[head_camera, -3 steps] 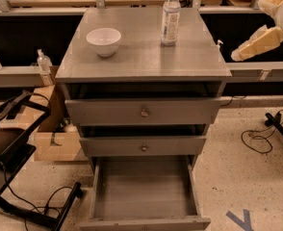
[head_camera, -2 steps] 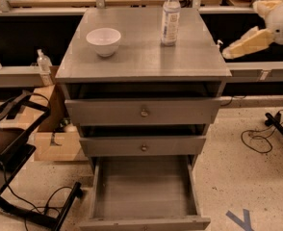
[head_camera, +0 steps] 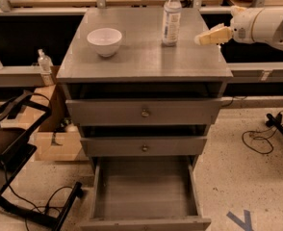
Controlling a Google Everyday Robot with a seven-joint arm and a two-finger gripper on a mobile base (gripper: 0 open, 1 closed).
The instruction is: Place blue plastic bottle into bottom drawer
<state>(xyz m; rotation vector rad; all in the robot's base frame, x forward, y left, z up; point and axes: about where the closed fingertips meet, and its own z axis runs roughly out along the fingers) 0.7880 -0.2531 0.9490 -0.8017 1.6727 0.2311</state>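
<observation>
The blue plastic bottle (head_camera: 171,18) stands upright at the back right of the grey cabinet top (head_camera: 141,61). It is clear, with a white cap and a pale label. My gripper (head_camera: 202,38) reaches in from the right on a white arm and hangs just right of the bottle, a little apart from it, holding nothing. The bottom drawer (head_camera: 145,192) is pulled out wide and its plain grey inside is bare.
A white bowl (head_camera: 104,41) sits at the left of the cabinet top. The two upper drawers (head_camera: 144,112) stand slightly out. A small pump-top bottle (head_camera: 44,61) stands on a shelf at left. A black chair frame (head_camera: 11,148), a cardboard box (head_camera: 57,143) and floor cables lie around.
My gripper has moved left and slightly down, from beyond the cabinet's right edge to over its top, close beside the bottle. The bottle, bowl and drawers have not moved.
</observation>
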